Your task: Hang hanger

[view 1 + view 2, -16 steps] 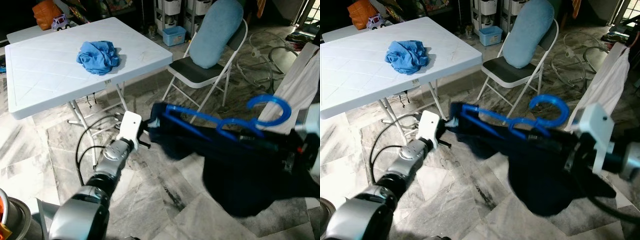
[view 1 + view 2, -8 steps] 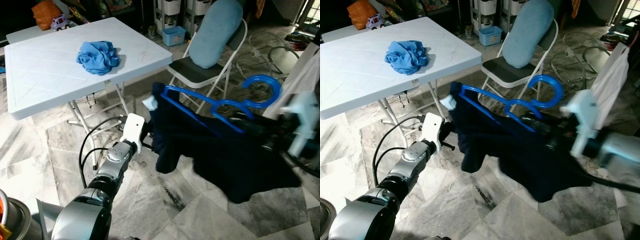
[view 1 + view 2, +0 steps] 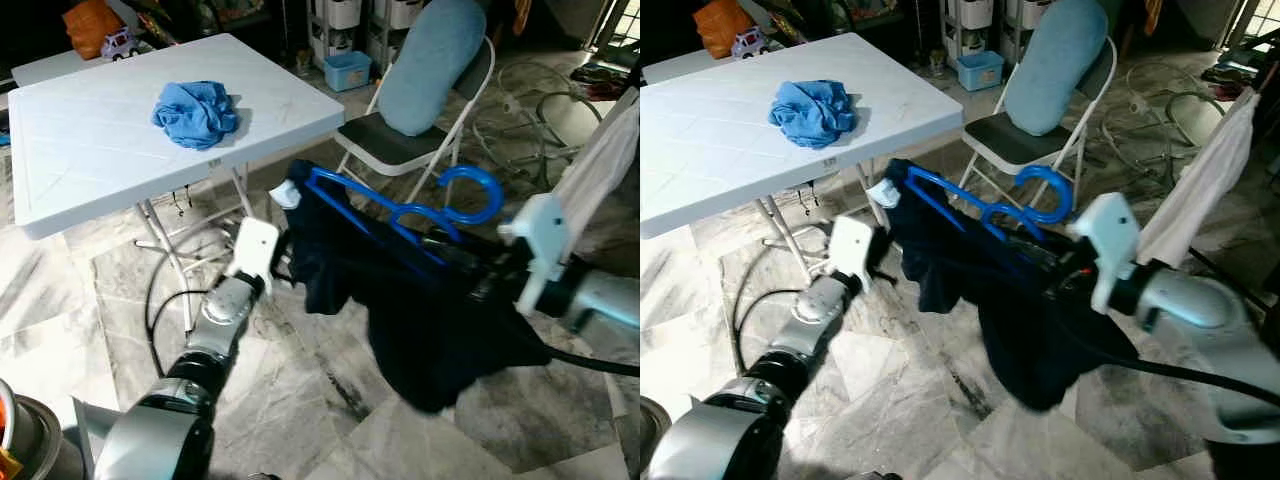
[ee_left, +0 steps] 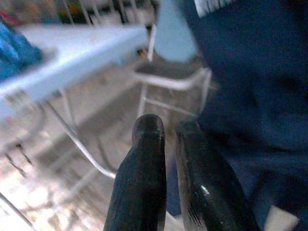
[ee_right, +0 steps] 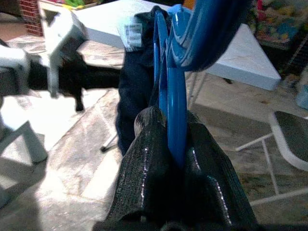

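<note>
The left gripper [image 4: 163,139] is near the dark blue shirt [image 3: 420,300], and its two black fingers [image 4: 144,183] are pressed close together with nothing between them. The right gripper [image 5: 168,130] has its fingers clenched around the blue hanger [image 3: 400,205]. The hanger is up in the air above the marble floor [image 3: 300,400], between the two arms, and the shirt hangs from it. Behind them stands a white table [image 3: 90,150] with a crumpled blue cloth [image 3: 196,112] on it. Beside the table is a folding chair [image 3: 400,140] with a light blue cushion [image 3: 432,60].
</note>
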